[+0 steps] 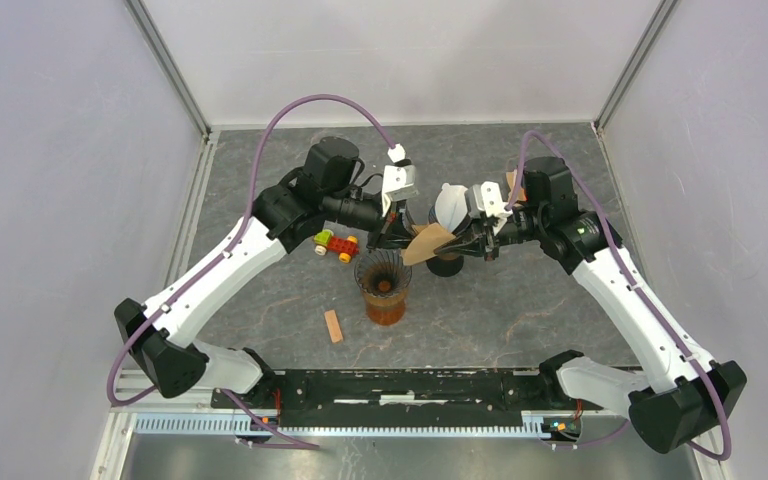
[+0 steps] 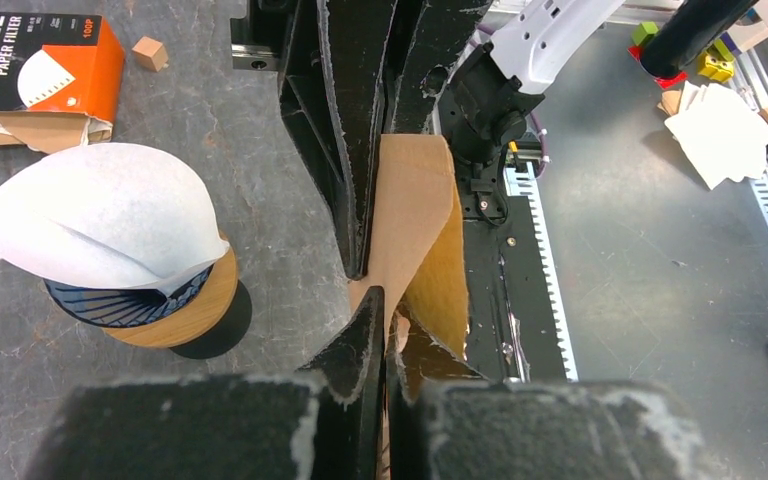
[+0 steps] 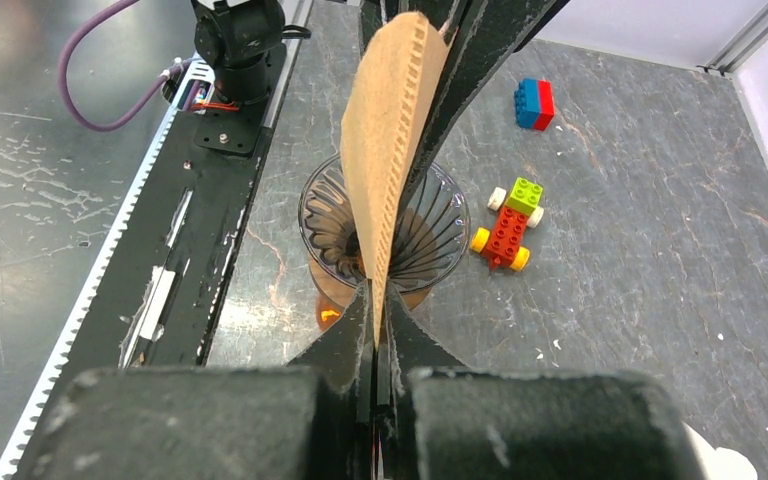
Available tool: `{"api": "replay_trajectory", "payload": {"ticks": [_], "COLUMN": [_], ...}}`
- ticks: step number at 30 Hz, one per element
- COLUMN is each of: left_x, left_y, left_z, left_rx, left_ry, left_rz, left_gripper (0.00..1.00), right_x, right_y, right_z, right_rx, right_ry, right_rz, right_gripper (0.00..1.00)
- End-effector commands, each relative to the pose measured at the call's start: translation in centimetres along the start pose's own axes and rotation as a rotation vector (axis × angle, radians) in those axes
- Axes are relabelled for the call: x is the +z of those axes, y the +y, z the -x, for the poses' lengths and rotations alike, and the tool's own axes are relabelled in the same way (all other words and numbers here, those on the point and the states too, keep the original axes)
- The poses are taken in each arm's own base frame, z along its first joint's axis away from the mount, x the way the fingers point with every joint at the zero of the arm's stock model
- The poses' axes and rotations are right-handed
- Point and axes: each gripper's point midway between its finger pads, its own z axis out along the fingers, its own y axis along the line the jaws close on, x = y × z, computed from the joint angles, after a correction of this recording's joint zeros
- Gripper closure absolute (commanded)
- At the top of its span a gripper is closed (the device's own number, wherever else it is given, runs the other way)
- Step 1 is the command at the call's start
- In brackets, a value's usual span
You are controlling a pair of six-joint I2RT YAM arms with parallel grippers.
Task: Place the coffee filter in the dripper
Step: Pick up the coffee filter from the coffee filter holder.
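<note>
In view: 2 filters [image 1: 425, 243] [image 1: 450, 203], 2 drippers [image 1: 383, 272] [image 2: 175, 310], 1 toy car [image 1: 335, 244], 1 filter box [image 2: 40, 50].

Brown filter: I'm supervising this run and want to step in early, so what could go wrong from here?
Both the left end effector and right end effector pinch the brown filter; opposing pulls could tear it. It hangs nearly flat above the dripper, so it may wedge unopened.

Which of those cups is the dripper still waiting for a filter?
On the grey table, look mid-way, right beneath the held-up brown filter. The dripper is the ribbed glass cone on an amber base; its wood-collared neighbour already wears a white filter.
</note>
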Motion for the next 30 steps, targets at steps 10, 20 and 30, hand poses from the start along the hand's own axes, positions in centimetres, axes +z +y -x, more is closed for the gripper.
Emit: {"api": "replay_trajectory", "payload": {"ticks": [10,20,30], "left_x": [-6.3,-9.6,-8.5], "left_y": [6.9,13.9,15.4], "left_z": [6.5,7.8,6.6], "left_rx": [-0.081,-0.432,-0.756], "left_ry": [-0.089,-0.278,-0.419], "left_rz": [0.616,1.064,1.118], "left_gripper": [0.98,0.98,0.98], "right_x": [-4.2,-4.4,-0.4], "right_y": [-11.0,-15.4,-15.3], "right_z": [5.6,10.2,8.7], "right_rx": [-0.034,0.044,0.069], "right_ry": [0.086,-0.024,0.024], "right_rz": [-0.558,-0.796,-0.757], "right_gripper": [0.3,0.1,0.12]}}
